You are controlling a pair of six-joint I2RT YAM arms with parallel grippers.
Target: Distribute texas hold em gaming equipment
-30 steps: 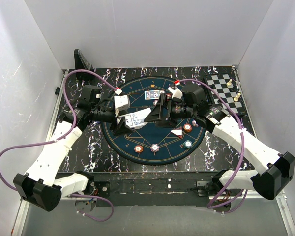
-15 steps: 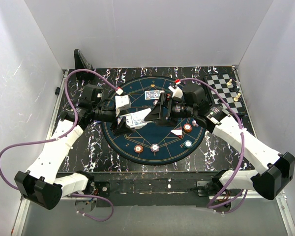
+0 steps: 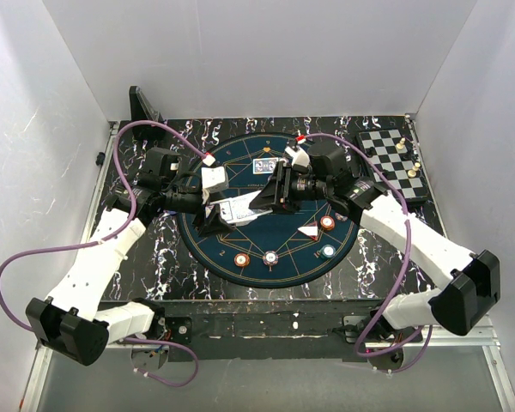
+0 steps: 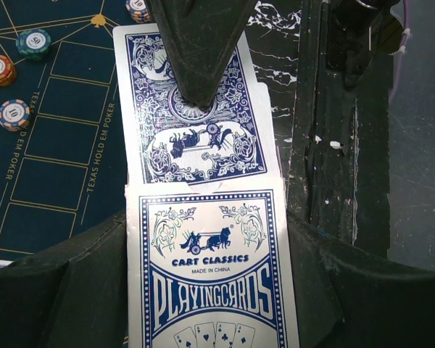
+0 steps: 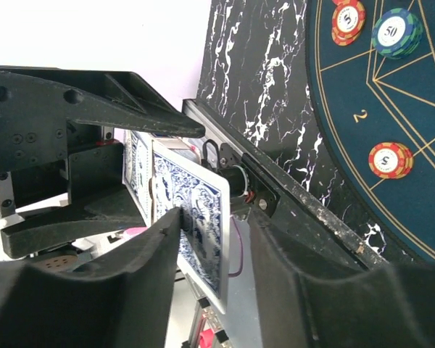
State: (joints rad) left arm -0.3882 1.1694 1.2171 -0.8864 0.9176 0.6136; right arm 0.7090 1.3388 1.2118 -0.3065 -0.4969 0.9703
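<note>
Two sets of fingers are meeting above the middle of the round dark-blue mat (image 3: 240,236). The left fingers (image 3: 216,216) are clamping tight on a white card box (image 4: 210,290), one finger on each long side. The box is reading "CART CLASSICS", "MADE IN CHINA" and "PLAYINGCARDS" in blue, with a carriage drawing above the words. A blue-backed card (image 4: 196,138) is sticking out of the box's far end, over the edge of the mat.

The right fingers (image 3: 270,199) are standing partly apart around that card. One dark finger is lying across its patterned back and hiding the top of the design. I cannot tell whether they are pinching it yet.

Gold lettering on the mat is spelling "TEXAS HOLD EM POKER", and a gold "2" is showing near the rim. A teal chip (image 5: 396,32) is showing "50". Orange and maroon chips (image 3: 271,257) are sitting on the near part of the mat, and a red-white triangle marker (image 3: 309,230) is lying beside another orange chip (image 3: 327,222).

More small cards (image 3: 266,165) are lying on the mat's far side. A chessboard (image 3: 393,159) with small pieces is resting on the black marbled surface (image 3: 154,249) at the far right corner
</note>
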